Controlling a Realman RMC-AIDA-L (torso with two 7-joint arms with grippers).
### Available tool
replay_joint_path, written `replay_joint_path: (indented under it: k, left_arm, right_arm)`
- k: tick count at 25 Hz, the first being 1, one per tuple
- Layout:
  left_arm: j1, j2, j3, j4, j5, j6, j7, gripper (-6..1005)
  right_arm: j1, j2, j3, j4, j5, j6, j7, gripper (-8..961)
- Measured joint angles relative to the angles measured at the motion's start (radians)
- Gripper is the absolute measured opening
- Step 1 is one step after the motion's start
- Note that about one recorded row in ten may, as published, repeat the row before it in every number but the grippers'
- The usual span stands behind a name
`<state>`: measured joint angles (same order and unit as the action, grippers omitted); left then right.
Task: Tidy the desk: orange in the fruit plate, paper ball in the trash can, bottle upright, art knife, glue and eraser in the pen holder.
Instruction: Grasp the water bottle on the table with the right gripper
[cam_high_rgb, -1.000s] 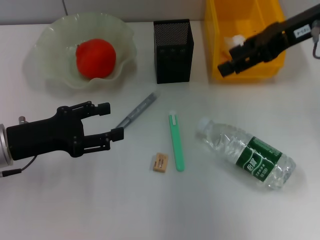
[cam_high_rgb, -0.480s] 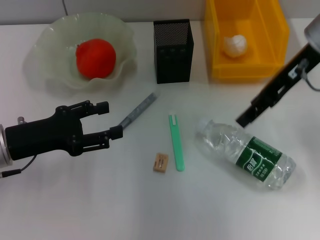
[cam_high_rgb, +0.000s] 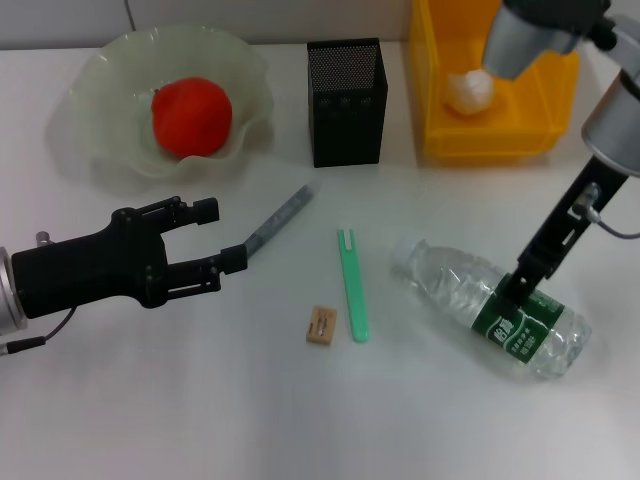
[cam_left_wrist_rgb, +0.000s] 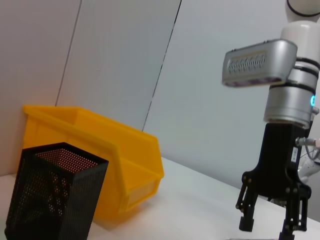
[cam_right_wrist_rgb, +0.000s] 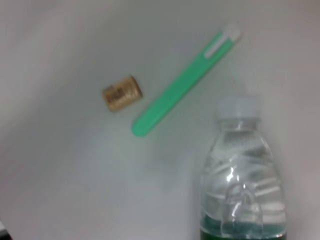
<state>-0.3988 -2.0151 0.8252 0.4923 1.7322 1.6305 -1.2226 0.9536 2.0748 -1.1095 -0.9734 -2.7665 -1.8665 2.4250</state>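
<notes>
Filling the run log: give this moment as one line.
orange in fruit plate | paper ball in trash can | right gripper open over lying bottle | left gripper open

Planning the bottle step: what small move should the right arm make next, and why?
Probably lower the right gripper a little further and close on the bottle. It hangs open just over the green label, and the bottle lies on its side. The left gripper hovers open near the art knife.

Head camera overlooks desk; right wrist closely shares bottle (cam_high_rgb: 490, 305).
</notes>
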Motion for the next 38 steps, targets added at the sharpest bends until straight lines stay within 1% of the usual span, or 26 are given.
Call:
replay_joint_path:
  k: [2, 11, 17, 32, 38]
  left_arm:
    - [0.0, 0.0, -0.001, 0.0, 0.0, 0.002, 0.0, 809]
    - [0.002, -0.001, -0.005, 0.0, -0.001, 0.003, 0.0, 809]
    - [0.003, 0.0, -0.013, 0.0, -0.001, 0.003, 0.0, 809]
    - [-0.002, -0.002, -0.014, 0.0, 0.0, -0.001, 0.0, 807]
    - [-0.003, -0.002, -0.014, 0.0, 0.0, -0.002, 0.0, 807]
  right_arm:
    - [-0.005, 0.003, -0.036, 0.014, -0.007, 0.02, 0.012, 783]
    - [-0.005, 0.004, -0.067, 0.063, -0.013, 0.063, 0.024, 784]
    - [-0.004, 0.006, -0.121, 0.105, -0.012, 0.122, 0.029, 784]
    - [-0.007, 0.01, -0.139, 0.177, -0.003, 0.203, 0.025, 785]
    - [-0.007, 0.011, -0.162, 0.193, 0.011, 0.227, 0.023, 784]
